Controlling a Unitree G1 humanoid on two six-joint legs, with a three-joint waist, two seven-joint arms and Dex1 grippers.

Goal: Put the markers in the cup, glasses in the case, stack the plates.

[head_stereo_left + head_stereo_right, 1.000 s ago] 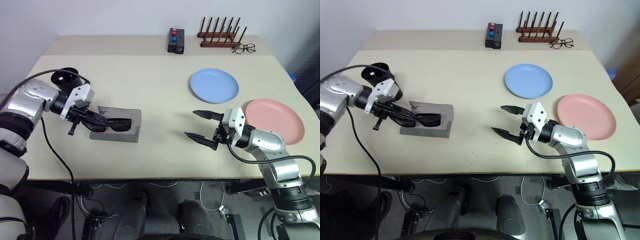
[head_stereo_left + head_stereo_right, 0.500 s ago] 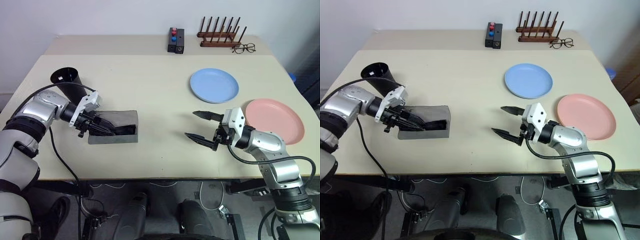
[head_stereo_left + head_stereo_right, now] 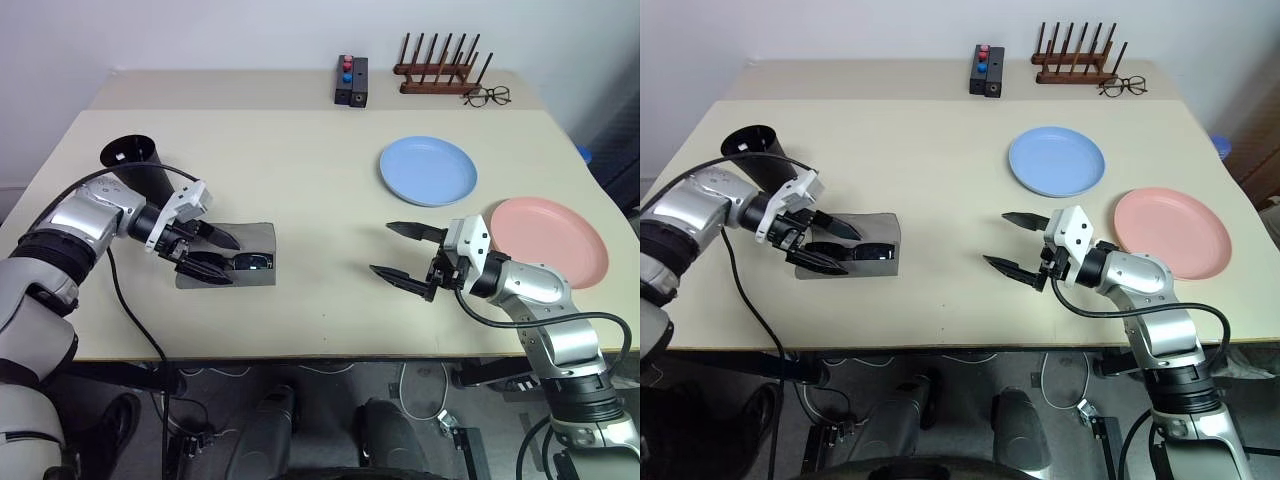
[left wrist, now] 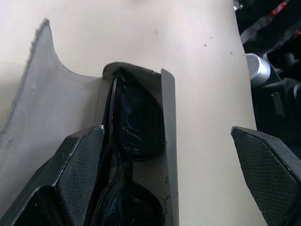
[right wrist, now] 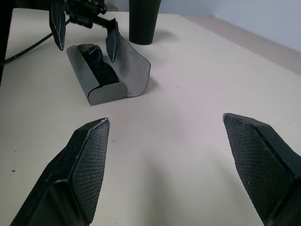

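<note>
The left claw (image 3: 214, 258) is wide open, holding nothing; the glasses (image 4: 134, 141) lie between its fingers, inside the case (image 3: 262, 240). The right claw (image 3: 402, 254) is open too, far off from the case

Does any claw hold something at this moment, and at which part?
Nothing is held. The left claw stands open around the sunglasses, which lie in the grey case. The right claw is open over bare table.
</note>
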